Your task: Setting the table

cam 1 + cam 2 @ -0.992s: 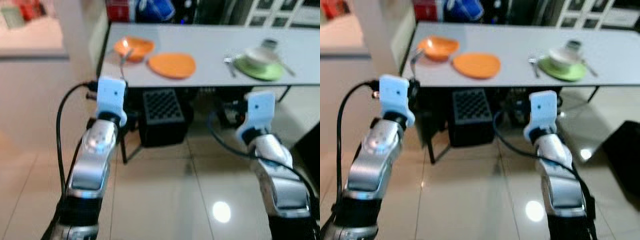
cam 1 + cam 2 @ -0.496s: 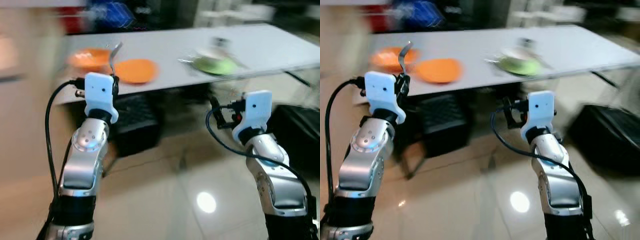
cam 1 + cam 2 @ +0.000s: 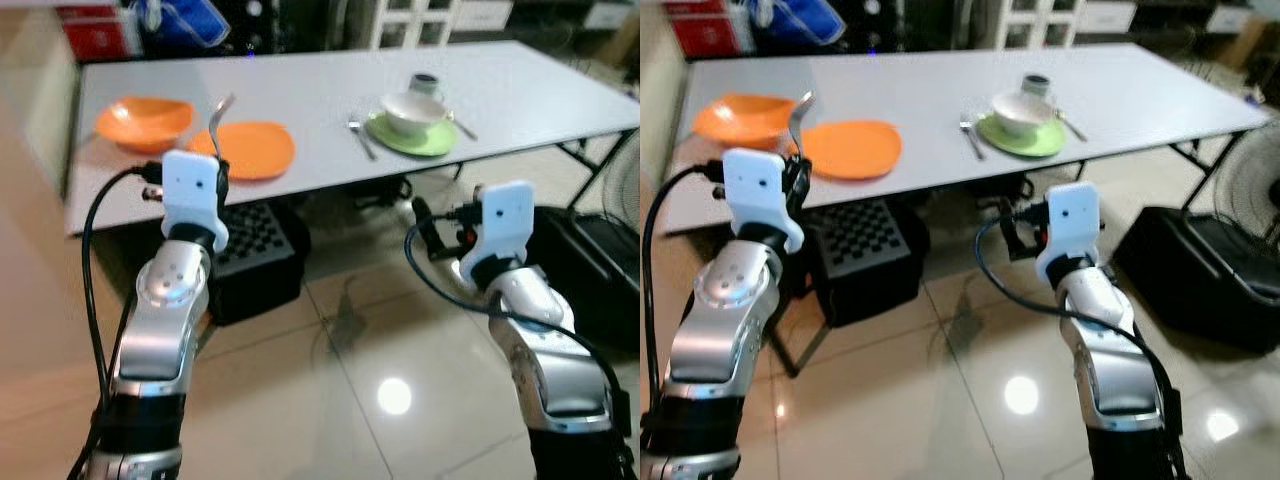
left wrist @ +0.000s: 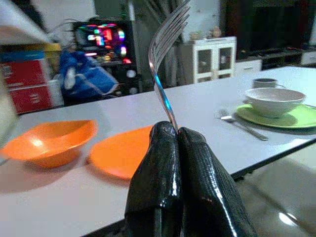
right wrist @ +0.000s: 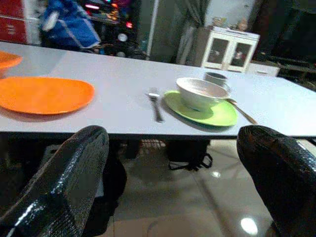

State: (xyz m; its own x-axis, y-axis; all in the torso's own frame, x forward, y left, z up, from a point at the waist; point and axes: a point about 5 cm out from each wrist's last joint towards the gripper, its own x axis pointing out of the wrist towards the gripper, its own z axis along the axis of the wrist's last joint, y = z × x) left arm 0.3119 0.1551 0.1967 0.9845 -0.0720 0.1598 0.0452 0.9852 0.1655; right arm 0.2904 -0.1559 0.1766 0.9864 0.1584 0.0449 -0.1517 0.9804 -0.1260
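Approaching the table [image 3: 300, 95], left gripper [image 4: 177, 136] clamped on an upright fork [image 4: 165, 54], right gripper [image 5: 168, 163] spread wide, holding nothing. Next, probably: laying the fork beside the orange plate [image 3: 245, 148].

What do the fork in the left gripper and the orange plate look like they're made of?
The fork looks like polished metal: silvery, with bright reflections along its handle. The orange plate looks like plastic or melamine, judging by its uniform matte colour and soft sheen, though glazed ceramic is possible.
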